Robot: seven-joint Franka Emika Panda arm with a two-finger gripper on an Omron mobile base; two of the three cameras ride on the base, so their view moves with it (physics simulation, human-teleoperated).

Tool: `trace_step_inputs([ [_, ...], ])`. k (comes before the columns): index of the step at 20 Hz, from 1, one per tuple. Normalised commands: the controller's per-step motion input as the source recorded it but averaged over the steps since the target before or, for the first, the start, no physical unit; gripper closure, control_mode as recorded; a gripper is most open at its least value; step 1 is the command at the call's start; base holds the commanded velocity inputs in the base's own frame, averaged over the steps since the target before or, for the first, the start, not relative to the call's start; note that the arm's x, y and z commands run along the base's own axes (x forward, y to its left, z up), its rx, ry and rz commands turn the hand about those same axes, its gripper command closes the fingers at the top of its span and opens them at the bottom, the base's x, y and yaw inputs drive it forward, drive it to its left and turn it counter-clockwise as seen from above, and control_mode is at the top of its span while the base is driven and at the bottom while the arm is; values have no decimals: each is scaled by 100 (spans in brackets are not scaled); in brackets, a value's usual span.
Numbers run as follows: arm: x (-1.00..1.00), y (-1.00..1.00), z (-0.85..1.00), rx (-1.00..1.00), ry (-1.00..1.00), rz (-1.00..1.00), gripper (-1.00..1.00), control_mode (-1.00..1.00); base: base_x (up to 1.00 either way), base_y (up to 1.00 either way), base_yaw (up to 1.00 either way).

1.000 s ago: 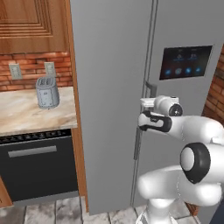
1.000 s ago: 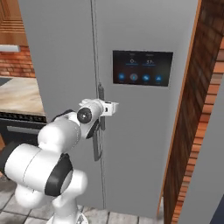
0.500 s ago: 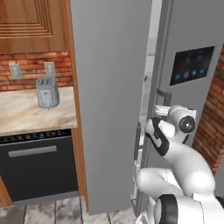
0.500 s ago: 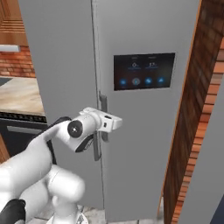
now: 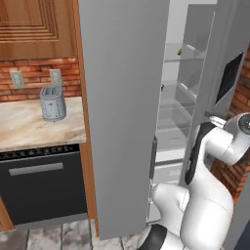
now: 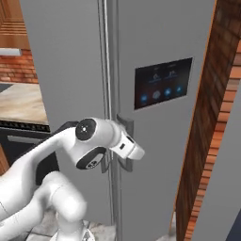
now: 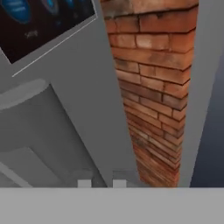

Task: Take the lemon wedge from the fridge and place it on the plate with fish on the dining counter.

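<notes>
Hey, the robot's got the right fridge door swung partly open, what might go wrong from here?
1. The gripper sits pinched at the thin vertical bar handle of the tall grey fridge; it may slip off mid-swing.
2. That door already swings toward the red brick wall and may strike it.
3. The arm's white elbow hangs beside the open door edge, crowding the path to the clear glass shelves and the small green item high up.

Home kitchen, tall grey fridge (image 5: pixel 122 97), toaster (image 5: pixel 52 103) on marbled worktop (image 5: pixel 29 129), black oven (image 5: pixel 41 185), brick wall (image 5: pixel 36 73)
</notes>
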Motion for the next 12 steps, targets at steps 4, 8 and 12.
trace_step_inputs([
  [4, -100, -56, 21, 9, -21, -25, 100, -100, 0, 0, 0],
  [8, -96, 71, 10, -26, -42, -3, -100, -100, 0, 0, 0],
  [12, -32, 100, 23, -38, -51, -3, -100, -100, 0, 0, 0],
])
